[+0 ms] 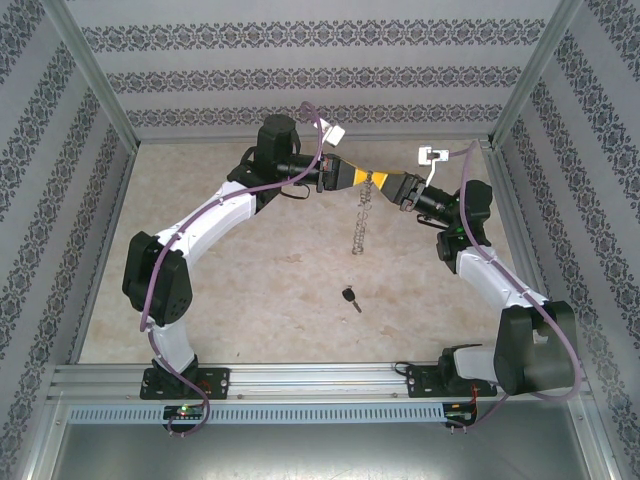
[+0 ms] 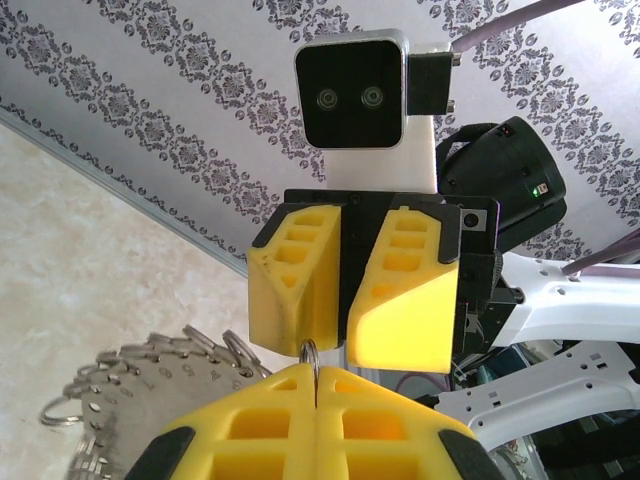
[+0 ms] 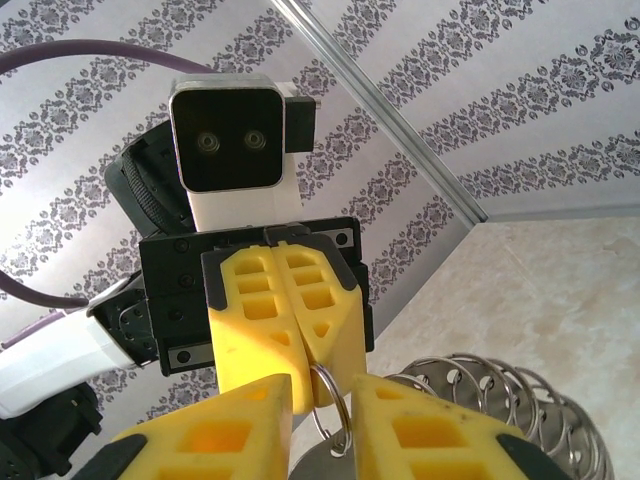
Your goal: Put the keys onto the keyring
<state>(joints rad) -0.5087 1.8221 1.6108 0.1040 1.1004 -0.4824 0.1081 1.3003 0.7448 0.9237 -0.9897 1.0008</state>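
- Top external view: my left gripper [image 1: 358, 180] is pinched tight on the keyring's wire, up off the table [image 1: 240, 300].
- The key [image 1: 350, 298] lies on the table below, well apart.
- The keyring [image 1: 364, 220] dangles between both grippers.
- My right gripper [image 1: 388, 187] faces it, its fingers apart on either side of the wire.

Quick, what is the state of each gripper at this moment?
Left gripper: closed, pinching the keyring by its wire.
Right gripper: open, one finger on either side of the keyring, not gripping it.
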